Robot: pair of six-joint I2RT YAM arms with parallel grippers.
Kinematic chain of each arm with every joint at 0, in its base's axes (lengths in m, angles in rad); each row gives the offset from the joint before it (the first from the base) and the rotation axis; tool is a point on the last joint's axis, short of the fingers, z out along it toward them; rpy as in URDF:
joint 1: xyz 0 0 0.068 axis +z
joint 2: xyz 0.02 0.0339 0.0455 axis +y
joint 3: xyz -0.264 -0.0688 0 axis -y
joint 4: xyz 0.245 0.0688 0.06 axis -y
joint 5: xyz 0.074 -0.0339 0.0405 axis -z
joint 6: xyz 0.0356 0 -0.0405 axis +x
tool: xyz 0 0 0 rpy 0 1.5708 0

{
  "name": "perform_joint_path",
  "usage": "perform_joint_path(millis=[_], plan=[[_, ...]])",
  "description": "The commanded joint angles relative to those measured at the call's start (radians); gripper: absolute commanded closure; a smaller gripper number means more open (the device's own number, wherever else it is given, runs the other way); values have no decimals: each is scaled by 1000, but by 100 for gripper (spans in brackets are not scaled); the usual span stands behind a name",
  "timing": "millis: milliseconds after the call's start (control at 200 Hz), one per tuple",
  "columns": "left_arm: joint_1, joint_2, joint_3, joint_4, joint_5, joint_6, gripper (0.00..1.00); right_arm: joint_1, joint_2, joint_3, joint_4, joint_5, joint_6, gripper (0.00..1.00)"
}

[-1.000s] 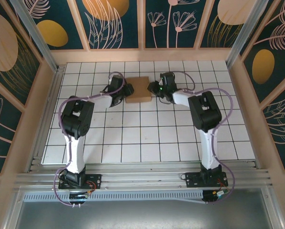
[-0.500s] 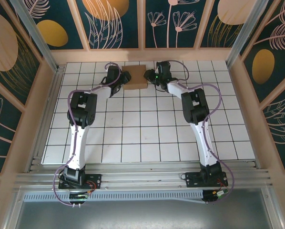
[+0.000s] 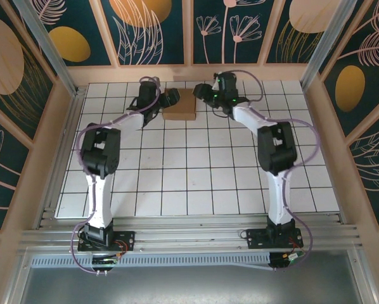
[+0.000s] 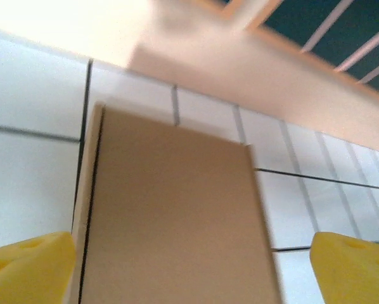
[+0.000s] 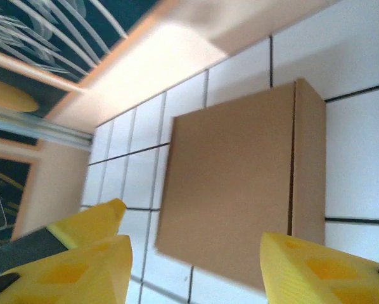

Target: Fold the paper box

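The paper box (image 3: pixel 179 104) is a closed tan cardboard block lying flat on the white tiles near the back wall. My left gripper (image 3: pixel 170 98) is at its left end and my right gripper (image 3: pixel 202 94) at its right end. In the left wrist view the paper box (image 4: pixel 177 209) runs up the middle between the yellow fingertips (image 4: pixel 28 263) of the left gripper (image 4: pixel 189 272), which stand wide apart and open. In the right wrist view the paper box (image 5: pixel 234 190) lies just beyond the right gripper (image 5: pixel 208 272), whose yellow fingers (image 5: pixel 322 272) are apart and hold nothing. A dark seam runs along one long side.
The wooden back wall (image 3: pixel 189 73) rises about half a tile behind the box. Wooden side rails (image 3: pixel 56 126) border the tiled table (image 3: pixel 189 183). Both arms stretch far forward from their bases (image 3: pixel 104 237).
The box slid about one tile toward the back wall with both grippers at its ends. Since then it has stayed put and both grippers have opened wider.
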State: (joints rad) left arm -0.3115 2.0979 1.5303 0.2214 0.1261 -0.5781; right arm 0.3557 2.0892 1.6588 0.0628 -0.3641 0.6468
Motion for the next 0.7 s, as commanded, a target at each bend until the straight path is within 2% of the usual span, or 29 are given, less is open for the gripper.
perform_joint_path(millis=[0, 100, 175, 280, 375, 476, 551, 696], plan=[[-1, -260, -181, 91, -4, 73, 1, -85, -224, -174, 32, 33, -93, 39], [0, -508, -457, 167, -69, 114, 1, -144, -437, -408, 33, 161, -228, 34], [0, -662, -614, 166, -162, 152, 1, -206, -588, -610, 81, 251, -304, 30], [0, -836, -789, 164, -341, 218, 1, -306, -753, -846, 150, 318, -358, 23], [1, -996, -991, 290, -550, 269, 1, -371, -849, -1028, 248, 391, -403, 17], [0, -1132, -1168, 418, -722, 337, 1, -390, -874, -1191, 428, 475, -493, 8], [2, -1189, -1276, 506, -810, 424, 1, -397, -826, -1272, 579, 486, -532, 4], [22, -1174, -1360, 569, -873, 555, 1, -404, -672, -1298, 770, 463, -558, 1]])
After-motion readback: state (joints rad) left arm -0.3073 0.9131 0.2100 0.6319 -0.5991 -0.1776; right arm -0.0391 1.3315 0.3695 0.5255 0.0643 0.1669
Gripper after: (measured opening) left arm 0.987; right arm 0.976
